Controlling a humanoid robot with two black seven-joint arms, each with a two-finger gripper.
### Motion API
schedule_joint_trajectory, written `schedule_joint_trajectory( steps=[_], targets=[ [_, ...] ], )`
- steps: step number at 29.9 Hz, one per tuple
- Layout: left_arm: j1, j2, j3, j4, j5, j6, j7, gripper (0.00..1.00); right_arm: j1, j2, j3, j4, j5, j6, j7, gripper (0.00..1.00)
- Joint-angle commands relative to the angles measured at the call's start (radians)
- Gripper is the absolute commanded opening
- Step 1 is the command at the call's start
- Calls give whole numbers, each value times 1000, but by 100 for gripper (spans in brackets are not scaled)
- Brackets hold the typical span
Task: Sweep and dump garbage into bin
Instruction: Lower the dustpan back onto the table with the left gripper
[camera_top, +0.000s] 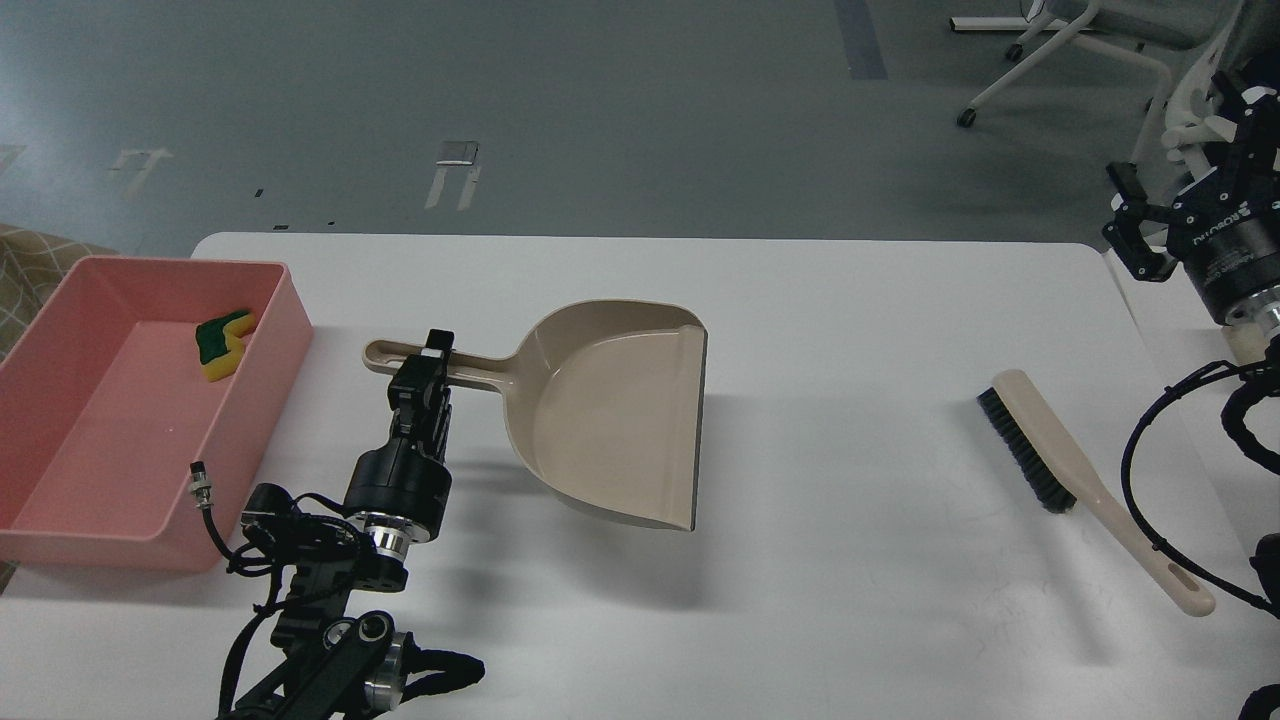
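The left pincer (432, 362) is clamped on the handle of the beige dustpan (620, 410), which sits over the middle of the white tabletop (850, 300) with its open edge facing right. A pink bin (60, 530) at the left edge contains a yellow-green sponge (222, 346). The brush (1070, 470) lies at the right. The right pincer (1190, 150) hangs spread wide, empty, beyond the tabletop's right edge.

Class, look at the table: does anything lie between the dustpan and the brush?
Nothing visible does. Only bare white table lies between the dustpan, held by the left gripper, and the brush lying to its right.
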Motion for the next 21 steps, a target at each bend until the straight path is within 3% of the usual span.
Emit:
schedule_joint_trajectory(
  steps=[1, 21],
  targets=[
    [-8, -35, -3, 60, 47, 43, 0, 0, -6, -1, 1, -2, 0, 1, 0, 100],
    [-98, -67, -4, 244, 46, 99, -17, 0, -16, 0, 1, -2, 0, 2, 1, 100]
  ],
)
